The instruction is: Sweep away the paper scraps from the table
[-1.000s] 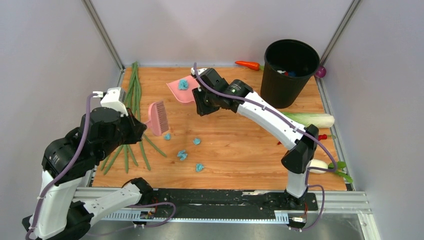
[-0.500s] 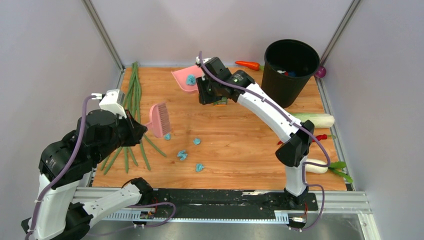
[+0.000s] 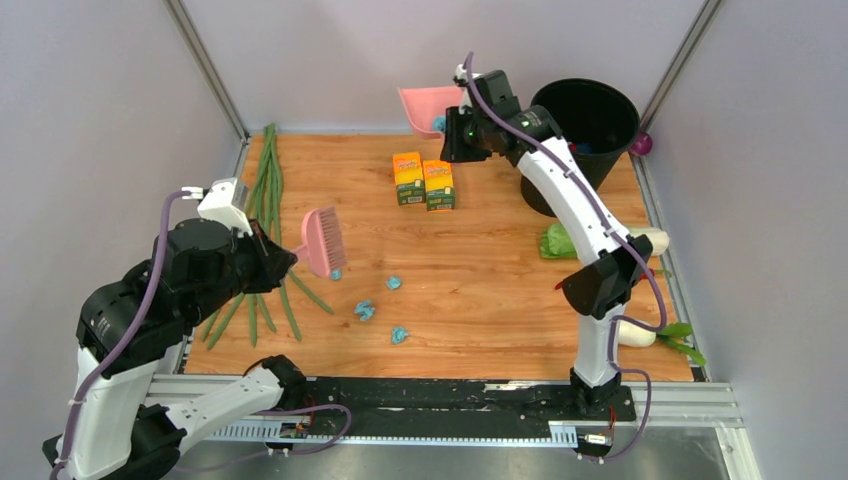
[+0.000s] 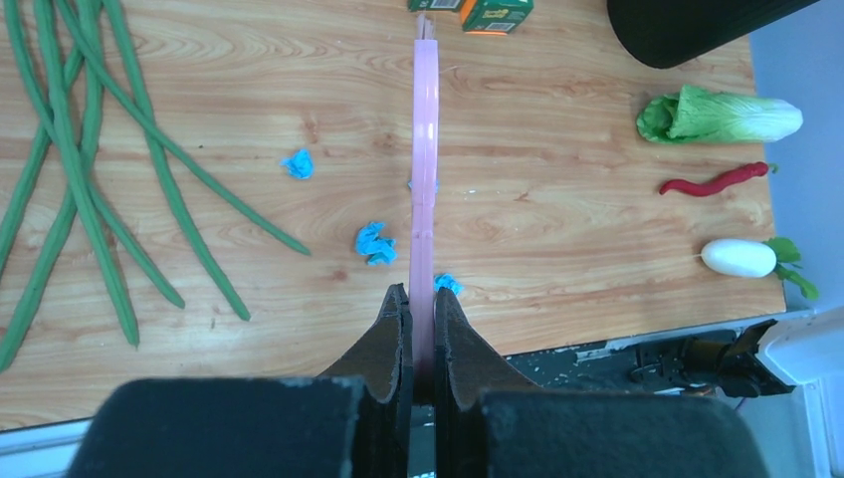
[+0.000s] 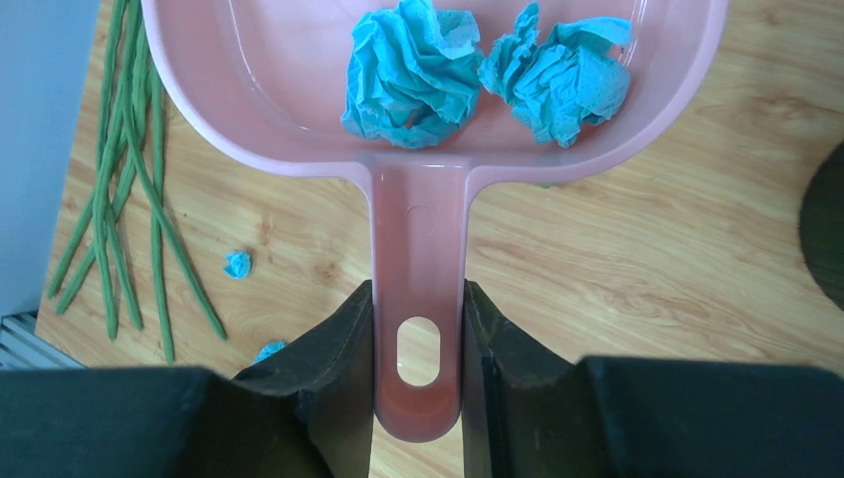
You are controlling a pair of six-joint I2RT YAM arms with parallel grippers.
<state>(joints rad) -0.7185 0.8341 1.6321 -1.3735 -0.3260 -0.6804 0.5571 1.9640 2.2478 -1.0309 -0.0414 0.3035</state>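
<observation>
Pink plastic fills both your tools: your right gripper [image 5: 416, 294] is clamped on the handle of a dustpan [image 5: 249, 90], held in the air near the black bin [image 3: 590, 110], with two teal paper scraps [image 5: 408, 70] lying in it. Your left gripper [image 4: 420, 294] is closed tight on a brush [image 3: 322, 240], its bristles held well above four more scraps on the wooden table [image 3: 480, 270].

Left pincer [image 4: 422, 301], right pincer [image 5: 418, 297] clenched; right arm [image 3: 575, 205] outstretched.
</observation>
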